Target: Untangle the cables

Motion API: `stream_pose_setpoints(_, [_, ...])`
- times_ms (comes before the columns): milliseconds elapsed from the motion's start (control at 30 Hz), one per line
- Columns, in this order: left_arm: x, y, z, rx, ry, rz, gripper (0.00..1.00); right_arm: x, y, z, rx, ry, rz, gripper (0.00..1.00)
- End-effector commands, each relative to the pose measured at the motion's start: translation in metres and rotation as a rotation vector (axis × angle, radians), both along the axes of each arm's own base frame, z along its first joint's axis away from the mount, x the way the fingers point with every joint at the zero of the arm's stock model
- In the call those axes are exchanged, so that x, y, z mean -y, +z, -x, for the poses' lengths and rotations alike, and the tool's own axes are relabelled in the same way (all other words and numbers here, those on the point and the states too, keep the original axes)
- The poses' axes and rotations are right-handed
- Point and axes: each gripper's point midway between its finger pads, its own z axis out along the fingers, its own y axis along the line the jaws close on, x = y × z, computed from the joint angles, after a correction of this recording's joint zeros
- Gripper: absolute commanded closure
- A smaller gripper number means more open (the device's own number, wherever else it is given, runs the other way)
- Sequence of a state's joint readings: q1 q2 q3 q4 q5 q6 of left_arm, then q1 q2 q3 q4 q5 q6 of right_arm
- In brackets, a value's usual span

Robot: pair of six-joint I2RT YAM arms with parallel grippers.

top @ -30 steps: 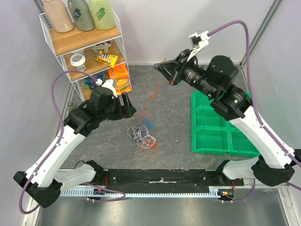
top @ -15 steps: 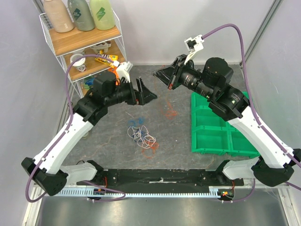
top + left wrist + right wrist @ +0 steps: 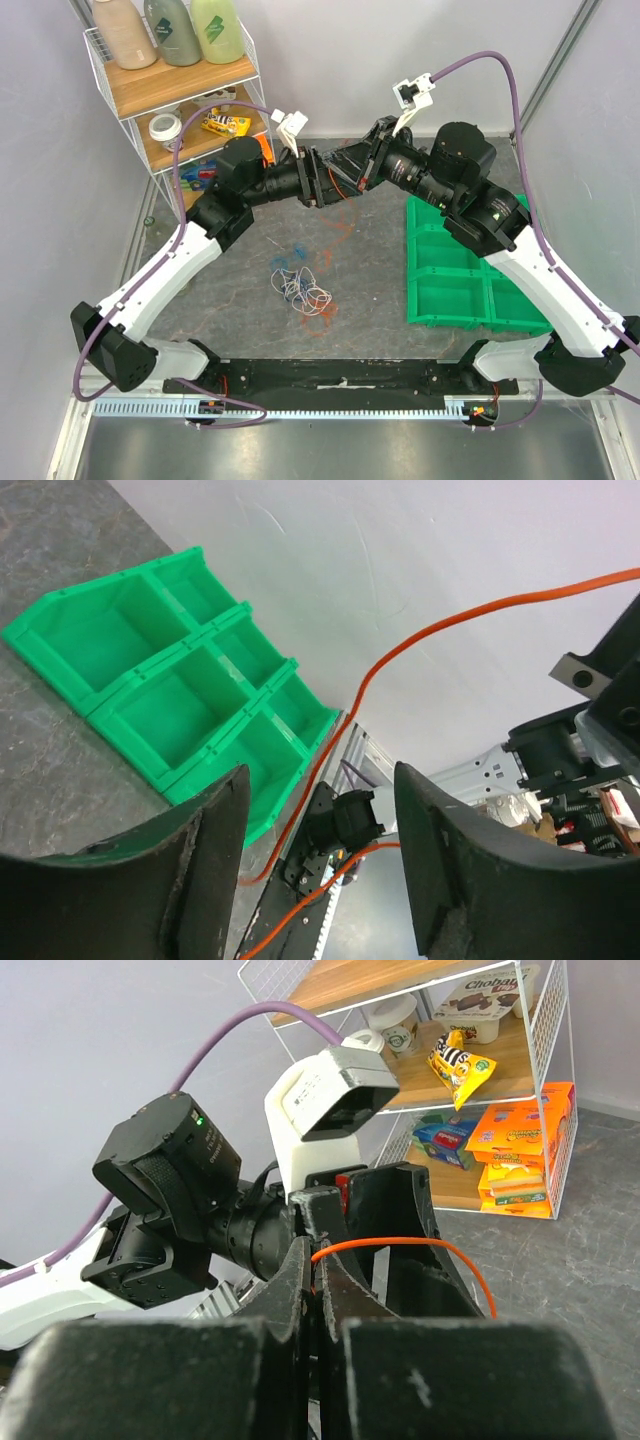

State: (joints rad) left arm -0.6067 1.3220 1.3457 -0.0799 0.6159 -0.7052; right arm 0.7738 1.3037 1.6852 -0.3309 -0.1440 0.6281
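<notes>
The cables' bundle [image 3: 300,287] of thin orange, white and blue wires lies on the grey table between the arms. One orange cable [image 3: 420,1241] rises from it, and my right gripper [image 3: 318,1270] is shut on it, held high over the back of the table [image 3: 347,162]. My left gripper [image 3: 327,184] is raised nose to nose with the right one, its jaws open. In the left wrist view the orange cable [image 3: 480,610] runs down through the gap between the left gripper's [image 3: 320,855] fingers, bending round at the left finger and reaching the right one.
A green tray of bins [image 3: 450,270] sits on the table at the right, also seen as the green bins [image 3: 170,700] in the left wrist view. A wire shelf [image 3: 180,100] with bottles and snack packs stands at the back left.
My left arm has lifted from low beside the shelf and swung right, up to the right gripper. Its jaws look somewhat narrower. The right gripper has barely moved and still pinches the orange cable.
</notes>
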Motion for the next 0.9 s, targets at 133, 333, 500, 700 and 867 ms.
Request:
stream_pose_setpoints(133, [-0.034, -0.052, -0.003, -0.133, 0.204, -0.168, 0.31, 0.022, 0.041, 0.010, 0.080, -0.047, -0.049, 1.00])
stream_pose_setpoints(333, [-0.073, -0.059, 0.003, -0.113, 0.362, -0.197, 0.12, 0.023, 0.041, 0.010, 0.090, -0.050, -0.036, 1.00])
stream_pose_setpoints(500, [-0.058, -0.033, 0.026, 0.010, 0.213, -0.091, 0.11, 0.022, 0.039, 0.011, 0.084, -0.039, -0.035, 1.00])
stream_pose_setpoints(700, [-0.039, -0.006, 0.033, 0.231, 0.201, -0.033, 0.09, 0.021, 0.043, 0.013, 0.080, -0.030, -0.051, 1.00])
stream_pose_setpoints(867, [-0.019, 0.000, 0.011, 0.225, 0.217, -0.028, 0.11, 0.022, 0.043, 0.017, 0.072, -0.023, -0.060, 1.00])
